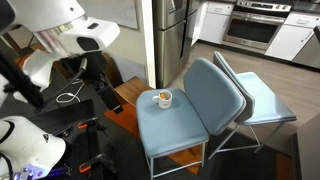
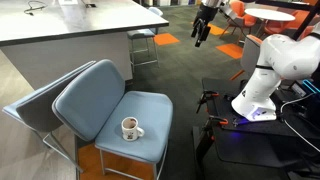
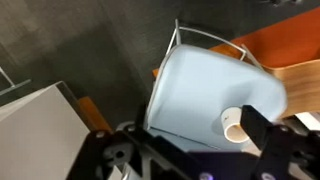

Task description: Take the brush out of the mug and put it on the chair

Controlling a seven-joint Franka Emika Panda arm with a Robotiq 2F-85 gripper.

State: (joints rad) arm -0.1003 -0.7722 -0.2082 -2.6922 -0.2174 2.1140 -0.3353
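The white mug (image 1: 163,98) stands upright near one side edge of the blue-grey chair's seat (image 1: 185,125), and both show in both exterior views, the mug (image 2: 130,127) on the chair (image 2: 150,110). Something tan-brown shows in the mug's mouth. The brush itself is too small to make out. My gripper (image 2: 202,36) hangs open and empty in the air, well away from the chair; it also shows in an exterior view (image 1: 104,97). In the wrist view the mug (image 3: 233,124) lies on the seat (image 3: 195,85), partly behind one dark finger of my gripper (image 3: 190,150).
A paler blue chair (image 1: 262,100) stands right behind the blue-grey one. A white counter (image 2: 60,35) with stools (image 2: 141,42) is beyond. The robot base (image 2: 262,85) stands beside the chair. A fridge (image 1: 175,35) and kitchen units are at the back.
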